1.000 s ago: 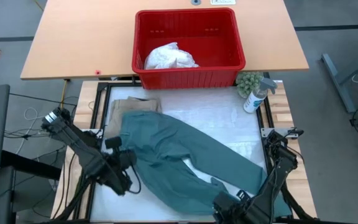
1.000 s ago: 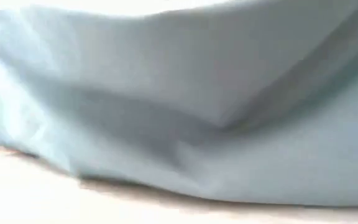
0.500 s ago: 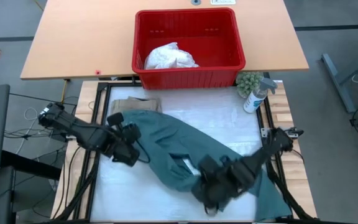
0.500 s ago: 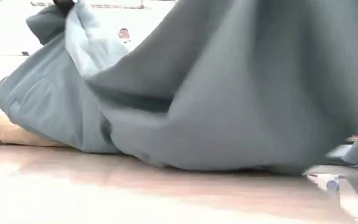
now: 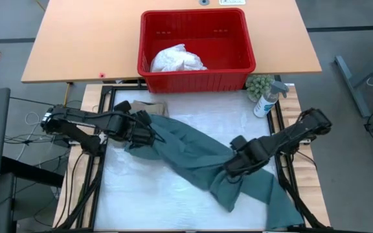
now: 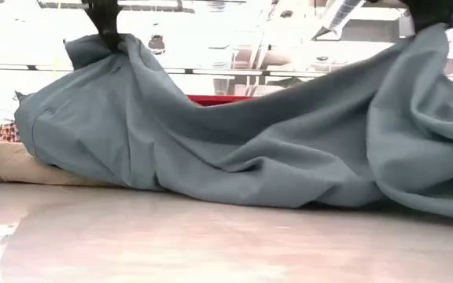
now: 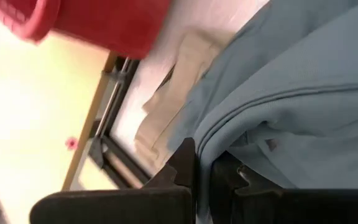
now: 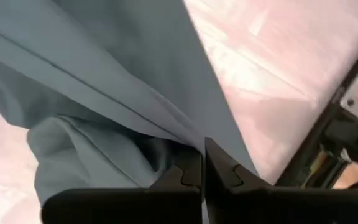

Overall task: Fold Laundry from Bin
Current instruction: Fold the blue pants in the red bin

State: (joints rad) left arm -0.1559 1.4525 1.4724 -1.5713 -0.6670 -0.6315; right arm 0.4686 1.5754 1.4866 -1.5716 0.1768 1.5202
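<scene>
1. Teal garment (image 5: pixel 199 158): stretched slantwise across the work table (image 5: pixel 193 116) between the two grippers, with both pinched parts raised off the surface and the middle sagging.
2. Left gripper (image 5: pixel 149 134): clenched on a seamed edge of the teal garment; the khaki garment (image 5: pixel 149 106) lies just beyond it, partly under the teal cloth.
3. Right gripper (image 5: pixel 237 165): clenched on a fold of the teal garment; loose cloth trails from it toward the table's near edge.
4. Bin (image 5: pixel 197 74): on the tan table past both grippers, holding the white garment (image 5: pixel 177 59).
5. Spray bottle (image 5: pixel 267 99) and a small green plant (image 5: pixel 259 86): at the far corner beyond the right gripper, beside the bin.
</scene>
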